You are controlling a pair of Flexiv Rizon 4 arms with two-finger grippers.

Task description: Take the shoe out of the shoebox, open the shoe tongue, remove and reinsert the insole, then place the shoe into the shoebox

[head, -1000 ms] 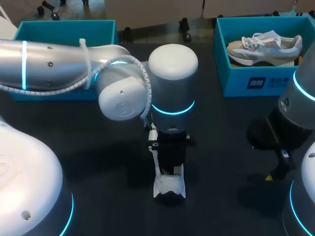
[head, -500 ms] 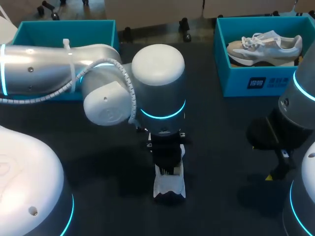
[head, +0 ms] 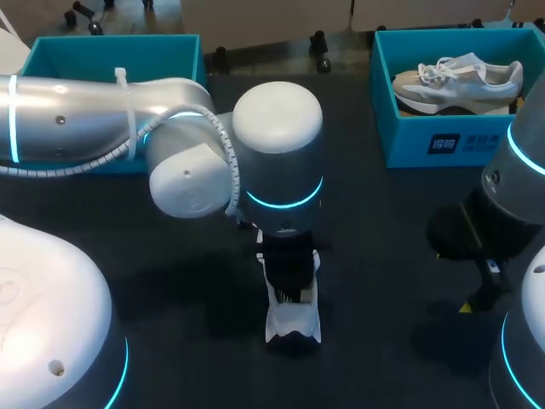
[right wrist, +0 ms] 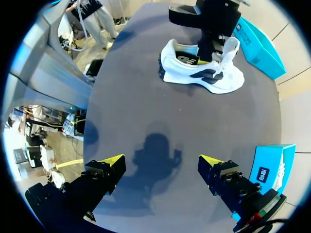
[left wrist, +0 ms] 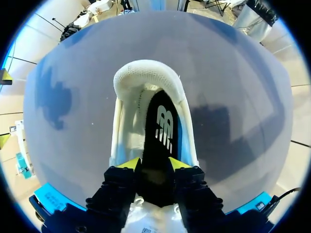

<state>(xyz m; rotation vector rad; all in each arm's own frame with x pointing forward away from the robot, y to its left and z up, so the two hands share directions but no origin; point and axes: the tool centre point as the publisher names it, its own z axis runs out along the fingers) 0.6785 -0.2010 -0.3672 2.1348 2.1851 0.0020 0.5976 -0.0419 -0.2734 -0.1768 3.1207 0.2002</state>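
Observation:
A white shoe (head: 294, 324) with dark side patches stands on the dark table near the front middle, heel toward me. My left gripper (left wrist: 154, 164) hangs over its opening. Its yellow-tipped fingers (left wrist: 129, 163) stand a little apart, and the black insole (left wrist: 163, 126) lies in the shoe between and under them. The right wrist view shows the same shoe (right wrist: 204, 73) with the left gripper (right wrist: 210, 48) dipped into it. My right gripper (right wrist: 163, 162) hovers wide open over bare table at the front right, holding nothing.
A teal shoebox (head: 443, 141) at the back right holds a second pale shoe (head: 460, 81). Another teal box (head: 111, 55) stands at the back left, its inside mostly hidden by my left arm (head: 85, 115). My right arm (head: 485, 221) fills the right edge.
My left wrist shifted slightly left over the shoe and its fingers have parted from a tight close. The right arm has not moved.

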